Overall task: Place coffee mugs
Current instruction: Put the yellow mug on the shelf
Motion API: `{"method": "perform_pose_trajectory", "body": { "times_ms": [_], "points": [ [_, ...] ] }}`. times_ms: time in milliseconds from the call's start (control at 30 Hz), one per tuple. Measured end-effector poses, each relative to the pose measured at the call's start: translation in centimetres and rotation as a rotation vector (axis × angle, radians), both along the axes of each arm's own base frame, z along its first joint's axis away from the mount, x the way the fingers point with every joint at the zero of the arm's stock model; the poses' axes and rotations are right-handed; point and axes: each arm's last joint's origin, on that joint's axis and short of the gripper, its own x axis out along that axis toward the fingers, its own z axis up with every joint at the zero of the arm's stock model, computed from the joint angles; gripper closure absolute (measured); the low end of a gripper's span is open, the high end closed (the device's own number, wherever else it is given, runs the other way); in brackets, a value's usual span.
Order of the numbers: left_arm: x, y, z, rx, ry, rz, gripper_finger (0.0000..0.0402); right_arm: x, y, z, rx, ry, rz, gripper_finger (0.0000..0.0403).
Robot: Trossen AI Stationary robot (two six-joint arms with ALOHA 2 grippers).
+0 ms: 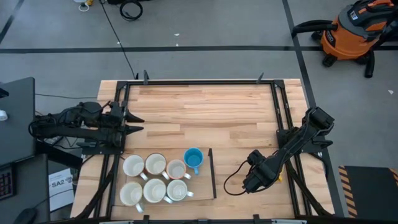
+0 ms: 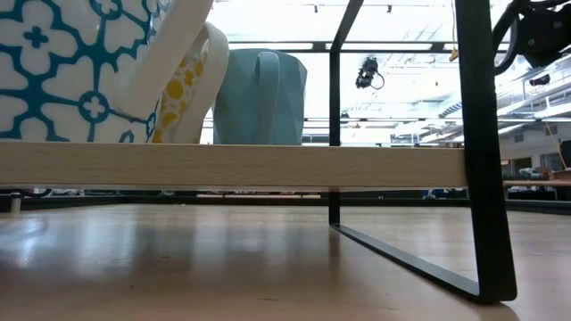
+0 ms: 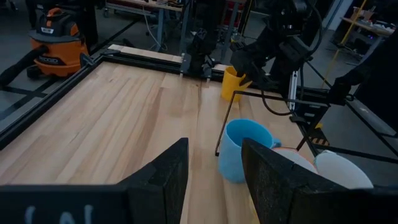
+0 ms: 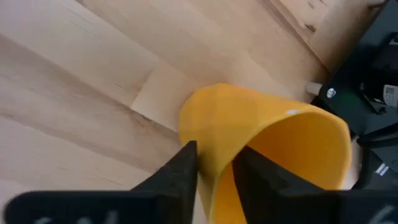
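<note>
Right claw (image 4: 216,165) is closing on the yellow mug's (image 4: 267,140) rim on the desk (image 1: 205,112). Left claw (image 3: 214,177) waits open at the desk's left edge.

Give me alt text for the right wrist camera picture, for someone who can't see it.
The right tool has its two dark fingers set over the rim wall of an orange-yellow mug, one inside and one outside. The mug stands on the pale wooden table, beside dark frame parts at the table's edge.

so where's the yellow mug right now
The yellow ceramic mug is at the table's right side, its rim between the closing right gripper jaws, well apart from the blue mug on the tray.
</note>
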Motion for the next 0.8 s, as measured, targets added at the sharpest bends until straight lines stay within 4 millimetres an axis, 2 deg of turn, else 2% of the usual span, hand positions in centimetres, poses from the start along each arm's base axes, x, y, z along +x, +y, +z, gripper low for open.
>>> {"method": "perform_pose_trajectory", "body": {
  "times_ms": [233,467,633,800],
  "points": [
    [0.0,0.0,0.0,0.001,0.0,0.0,0.0246,0.1,0.0,-0.1,0.0,-0.009,-0.006,0.038],
    [0.0,0.0,0.0,0.001,0.0,0.0,0.0246,0.9,0.0,0.4,0.073,-0.013,-0.041,0.038],
    [0.0,0.0,0.0,0.001,0.001,0.0,0.0246,2.3,0.2,2.4,0.148,-0.058,-0.006,0.0378],
    [0.0,0.0,0.0,0.001,0.001,0.0,0.0246,3.8,0.3,5.8,0.209,-0.121,0.018,0.0379]
  ]
}}
